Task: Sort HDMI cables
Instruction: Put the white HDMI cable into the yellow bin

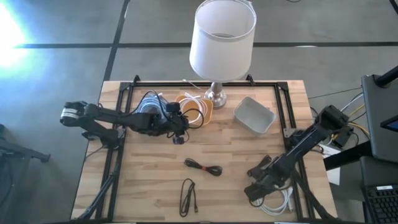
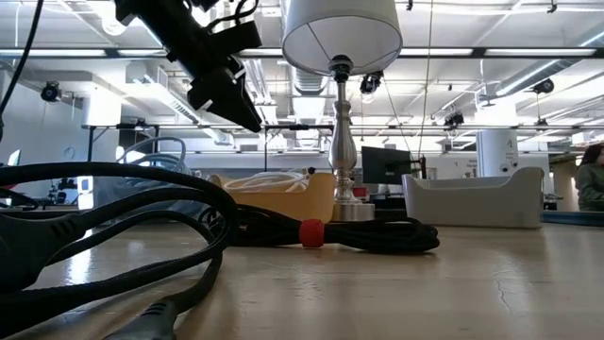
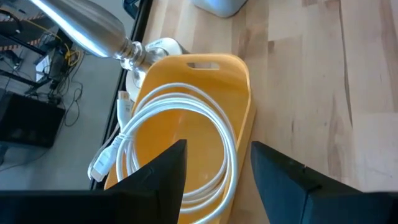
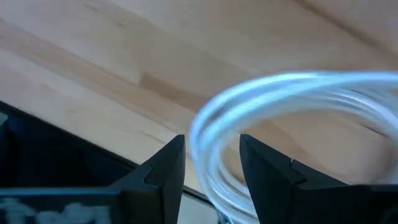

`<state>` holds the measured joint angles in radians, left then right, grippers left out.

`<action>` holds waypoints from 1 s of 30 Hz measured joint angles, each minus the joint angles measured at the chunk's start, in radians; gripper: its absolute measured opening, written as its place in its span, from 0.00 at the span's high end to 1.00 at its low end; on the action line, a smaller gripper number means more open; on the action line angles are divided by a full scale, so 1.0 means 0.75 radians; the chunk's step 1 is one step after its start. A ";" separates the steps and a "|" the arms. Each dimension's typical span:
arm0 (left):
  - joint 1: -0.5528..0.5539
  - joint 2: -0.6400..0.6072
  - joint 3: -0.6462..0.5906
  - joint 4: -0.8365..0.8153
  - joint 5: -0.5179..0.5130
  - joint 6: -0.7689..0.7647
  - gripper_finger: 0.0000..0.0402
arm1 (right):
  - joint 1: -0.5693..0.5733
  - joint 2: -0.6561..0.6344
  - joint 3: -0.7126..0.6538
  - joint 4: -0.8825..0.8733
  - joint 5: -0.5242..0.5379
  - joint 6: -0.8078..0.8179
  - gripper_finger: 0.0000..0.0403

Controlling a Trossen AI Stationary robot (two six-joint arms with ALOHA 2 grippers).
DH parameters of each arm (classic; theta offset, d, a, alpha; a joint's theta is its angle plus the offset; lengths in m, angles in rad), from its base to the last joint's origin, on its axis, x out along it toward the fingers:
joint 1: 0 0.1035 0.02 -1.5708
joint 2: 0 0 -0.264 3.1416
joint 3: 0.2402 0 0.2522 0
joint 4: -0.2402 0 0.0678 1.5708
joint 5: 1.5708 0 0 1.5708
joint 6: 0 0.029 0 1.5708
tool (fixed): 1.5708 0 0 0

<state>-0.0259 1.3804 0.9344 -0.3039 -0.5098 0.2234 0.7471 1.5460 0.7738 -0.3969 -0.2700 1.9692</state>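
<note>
My left gripper point(image 1: 179, 129) point(image 3: 217, 149) hangs open above the orange tray point(image 1: 202, 107), where a white cable coil point(image 3: 186, 137) lies inside. Light blue loops point(image 1: 149, 102) are piled on the table just left of that tray. Two thin black bundles point(image 1: 204, 167) point(image 1: 188, 196) lie on the bare wood at mid-table; in the low view one point(image 2: 311, 231) shows a red tie. My right gripper point(image 1: 256, 186) point(image 4: 211, 146) is low at the table's near right corner, closing on another white cable point(image 1: 278, 202). My right gripper has a strand of the white cable's loop point(image 4: 214, 134) between its two fingers. The rest of the loop point(image 4: 292, 87) curves away beyond the fingertips over the wood near the table's edge. Whether the loop is lifted clear, I cannot tell.
A lamp point(image 1: 221, 37) with a white shade stands at the far middle, its base beside the orange tray. A grey tray point(image 1: 254, 115) sits right of it. Black frame rails point(image 1: 286, 118) run along the table's sides. Bare wood lies around the black bundles.
</note>
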 joint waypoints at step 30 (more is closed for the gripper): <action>-0.002 0.000 0.000 0.009 0.001 -0.022 0.55 | -0.009 0.024 0.235 0.080 -0.054 -0.639 0.96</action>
<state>-0.0273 1.3804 0.9344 -0.2972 -0.5088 0.2068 0.7407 1.5637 0.9503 -0.3371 -0.3107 1.4904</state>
